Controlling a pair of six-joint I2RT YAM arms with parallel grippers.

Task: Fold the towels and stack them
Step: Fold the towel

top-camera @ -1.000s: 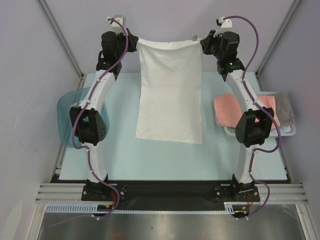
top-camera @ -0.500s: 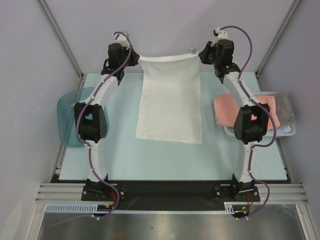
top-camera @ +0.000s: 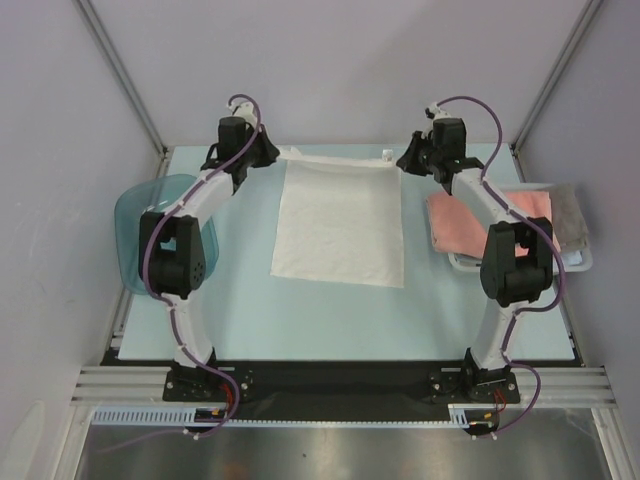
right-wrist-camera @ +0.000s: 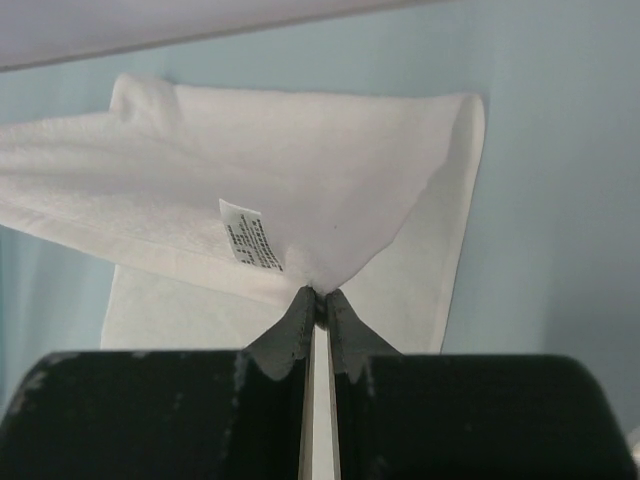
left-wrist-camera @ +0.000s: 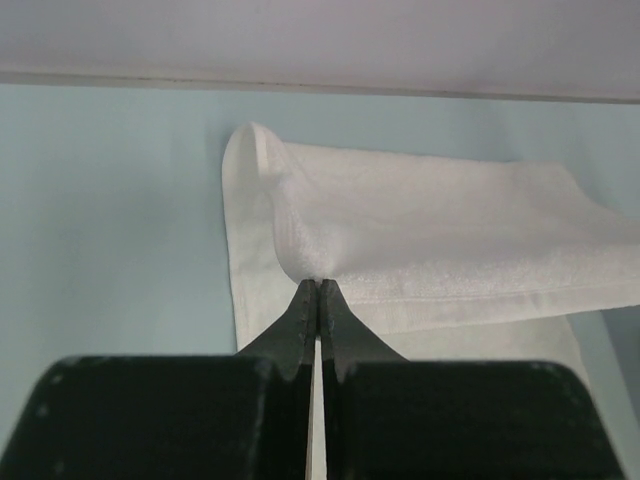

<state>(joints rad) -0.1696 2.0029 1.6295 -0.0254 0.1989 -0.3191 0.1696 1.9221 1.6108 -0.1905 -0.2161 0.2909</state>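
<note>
My left claw (left-wrist-camera: 318, 287) and right claw (right-wrist-camera: 318, 296) each clamp a far corner of the white towel (top-camera: 340, 225), spread mid-table. At 3 o'clock the basket (top-camera: 575, 262) holds a pink towel (top-camera: 470, 222) and a grey towel (top-camera: 572, 212); the tub (top-camera: 135, 215) sits at 9 o'clock.

White towel (top-camera: 340, 225) spread on table (top-camera: 250, 305); left fingers (top-camera: 272, 153) and right fingers (top-camera: 404, 162) pinch its far corners.

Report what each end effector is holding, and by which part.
Both grip the white towel: the left end effector pinches its far left corner, the right end effector its far right corner, near the label.
</note>
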